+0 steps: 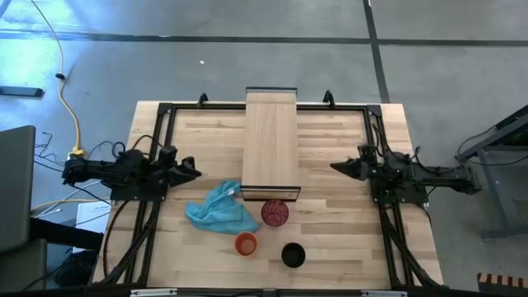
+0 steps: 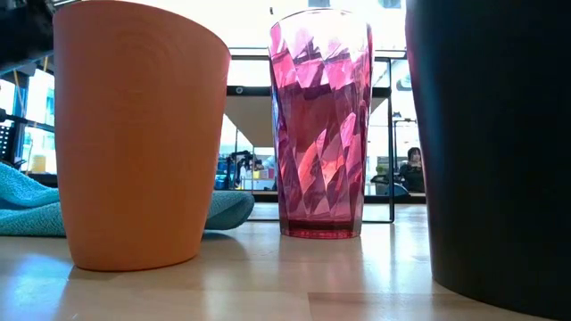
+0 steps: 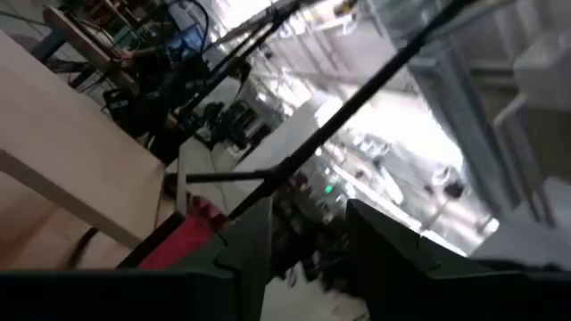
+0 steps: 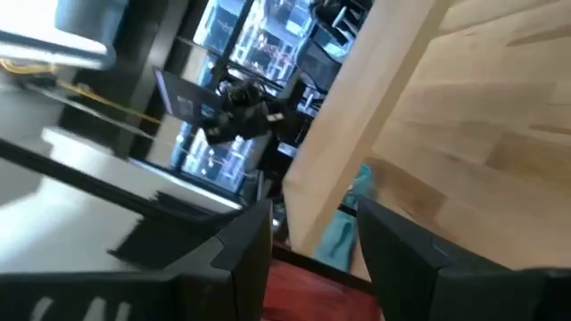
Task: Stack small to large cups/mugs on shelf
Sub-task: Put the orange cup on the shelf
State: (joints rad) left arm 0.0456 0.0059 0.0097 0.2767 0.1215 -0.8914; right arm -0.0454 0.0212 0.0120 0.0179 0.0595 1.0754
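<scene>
Tabletop of pale slats stands on grey floor; left pincer and right pincer gape, empty.

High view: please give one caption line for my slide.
Three cups and a blue cloth sit before the shelf; both arms wait at the sides.

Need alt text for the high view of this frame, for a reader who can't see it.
Overhead view of a slatted wooden table with a pale wood shelf lying at its centre. Below the shelf stand a pinkish-red cup, a small orange cup and a black cup, beside a crumpled light blue cloth. The left gripper and right gripper wait open at either side, holding nothing.
</scene>
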